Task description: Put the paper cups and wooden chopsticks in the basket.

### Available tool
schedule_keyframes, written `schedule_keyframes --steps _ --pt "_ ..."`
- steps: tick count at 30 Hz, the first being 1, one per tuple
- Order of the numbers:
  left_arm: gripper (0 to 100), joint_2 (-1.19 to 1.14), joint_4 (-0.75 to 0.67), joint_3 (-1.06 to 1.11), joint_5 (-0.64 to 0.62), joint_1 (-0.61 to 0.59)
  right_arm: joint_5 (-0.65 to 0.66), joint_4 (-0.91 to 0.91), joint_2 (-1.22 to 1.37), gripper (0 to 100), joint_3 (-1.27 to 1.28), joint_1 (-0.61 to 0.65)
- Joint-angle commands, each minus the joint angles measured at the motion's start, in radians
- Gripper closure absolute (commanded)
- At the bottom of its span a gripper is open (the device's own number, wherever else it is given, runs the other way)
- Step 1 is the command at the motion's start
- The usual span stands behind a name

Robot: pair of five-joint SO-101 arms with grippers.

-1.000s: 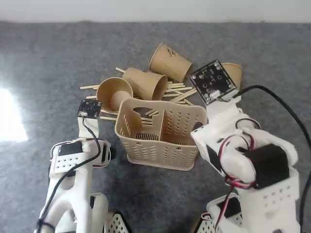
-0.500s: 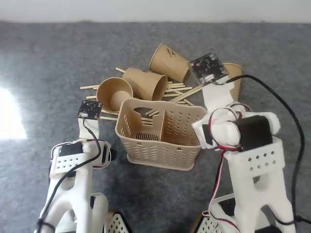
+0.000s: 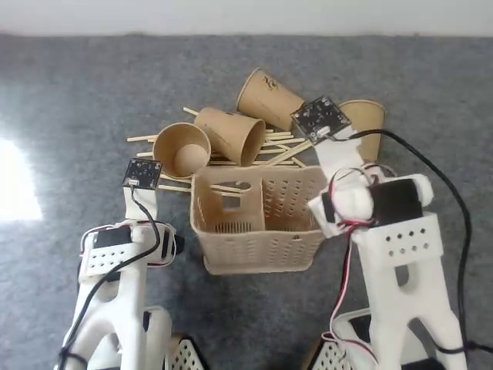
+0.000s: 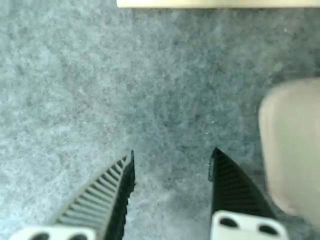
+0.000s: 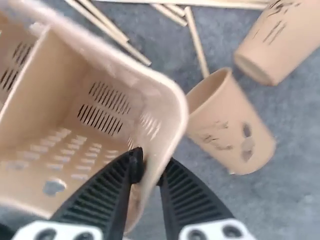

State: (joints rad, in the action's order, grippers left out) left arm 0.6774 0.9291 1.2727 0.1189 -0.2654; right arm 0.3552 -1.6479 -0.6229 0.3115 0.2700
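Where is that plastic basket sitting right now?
In the high view, the basket sits between the two arms, beside the paper cups, its wall pinched by the right arm's fingers.

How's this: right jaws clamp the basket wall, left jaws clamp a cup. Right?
No. The left gripper holds no cup: the left wrist view shows its jaws open over bare carpet. The right gripper does clamp the basket wall.

Grey carpet (image 3: 69,85), pale wall (image 3: 246,14) behind

Soft even light; glare patch (image 3: 17,185) on carpet (image 3: 85,85), faint shadows.
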Motion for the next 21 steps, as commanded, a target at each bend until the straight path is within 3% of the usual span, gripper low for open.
schedule_keyframes --steps 1,4,13,21 --pt "77 0.023 -0.017 -0.005 0.003 0.005 0.115 0.062 0.004 99.2 -0.068 -0.091" --pt "77 0.023 -0.017 -0.005 0.003 0.005 0.149 0.085 0.004 99.2 -0.098 -0.134" --pt "77 0.023 -0.018 -0.005 0.003 0.005 0.121 0.093 0.005 99.2 -0.097 -0.041" --pt "77 0.023 -0.018 -0.005 0.003 0.005 0.106 0.277 0.005 99.2 0.078 -0.045"
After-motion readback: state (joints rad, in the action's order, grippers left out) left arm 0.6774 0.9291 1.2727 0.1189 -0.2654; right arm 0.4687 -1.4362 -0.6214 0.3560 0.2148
